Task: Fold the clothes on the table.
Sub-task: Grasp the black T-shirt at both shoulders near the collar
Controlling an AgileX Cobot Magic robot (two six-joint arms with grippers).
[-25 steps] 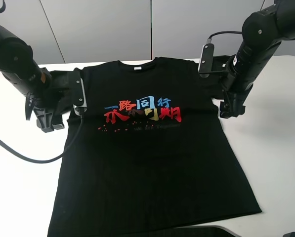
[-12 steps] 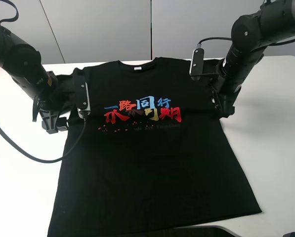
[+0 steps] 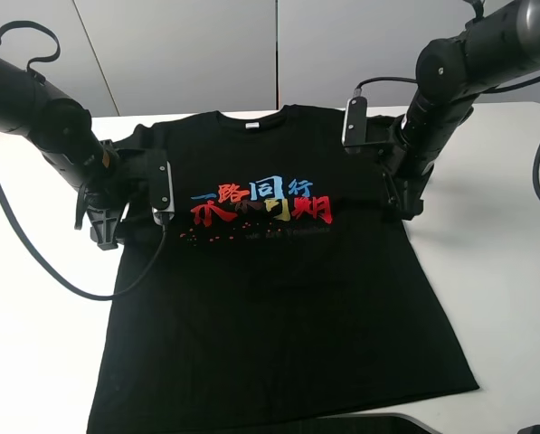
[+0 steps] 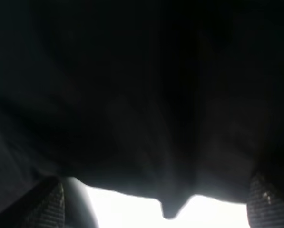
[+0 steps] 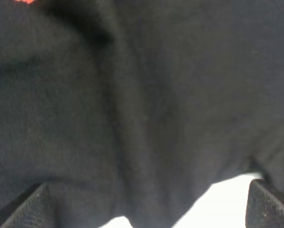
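The clothes (image 3: 270,298), a black T-shirt with red, blue and yellow characters on the chest, lie flat and face up on the white table (image 3: 505,271). My left gripper (image 3: 107,228) rests low at the shirt's left sleeve and armpit. In the left wrist view the left gripper (image 4: 156,197) is open, its fingers (image 4: 44,202) far apart with the black cloth (image 4: 142,95) edge between them. My right gripper (image 3: 412,203) sits at the right armpit. There the right gripper (image 5: 149,204) is also open over the dark fabric (image 5: 132,95), with the white table (image 5: 227,204) showing past the hem.
A black cable (image 3: 34,271) loops from the left arm across the table's left side. A dark object (image 3: 369,423) pokes in at the front edge. Grey wall panels (image 3: 188,54) stand behind the table. Bare white tabletop lies on both sides of the shirt.
Both arms have moved inward toward the shirt's body, and the grippers now lie over its edges at the armpits. The right jaws narrowed slightly. The shirt's body has stayed flat.
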